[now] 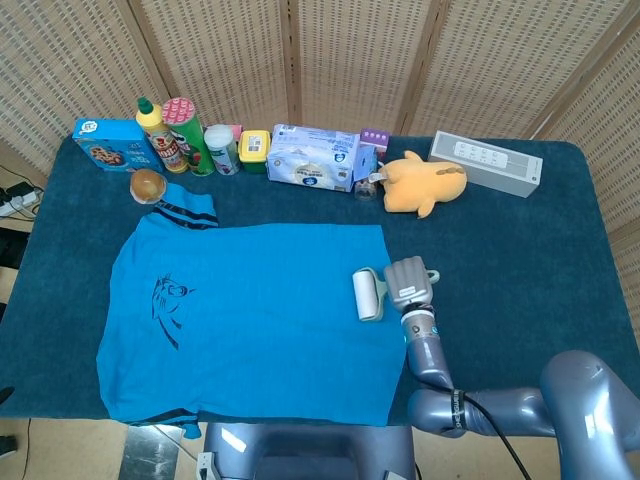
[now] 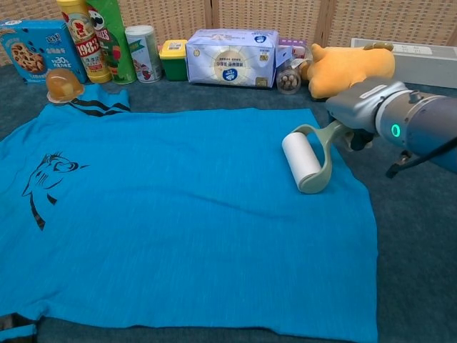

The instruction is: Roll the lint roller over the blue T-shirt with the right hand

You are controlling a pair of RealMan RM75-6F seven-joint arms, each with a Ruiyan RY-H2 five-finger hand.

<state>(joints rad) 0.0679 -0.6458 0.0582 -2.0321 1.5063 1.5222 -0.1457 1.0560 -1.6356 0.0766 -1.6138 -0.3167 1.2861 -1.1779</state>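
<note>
Behind the blue T-shirt (image 1: 250, 320) sit a tissue pack (image 1: 314, 157) and plush toy (image 1: 425, 182).

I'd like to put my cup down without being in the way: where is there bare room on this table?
Bare cloth lies right of the right hand, below the grey speaker. The back row from cookie box to plush toy is crowded; the blue T-shirt fills the left.
</note>
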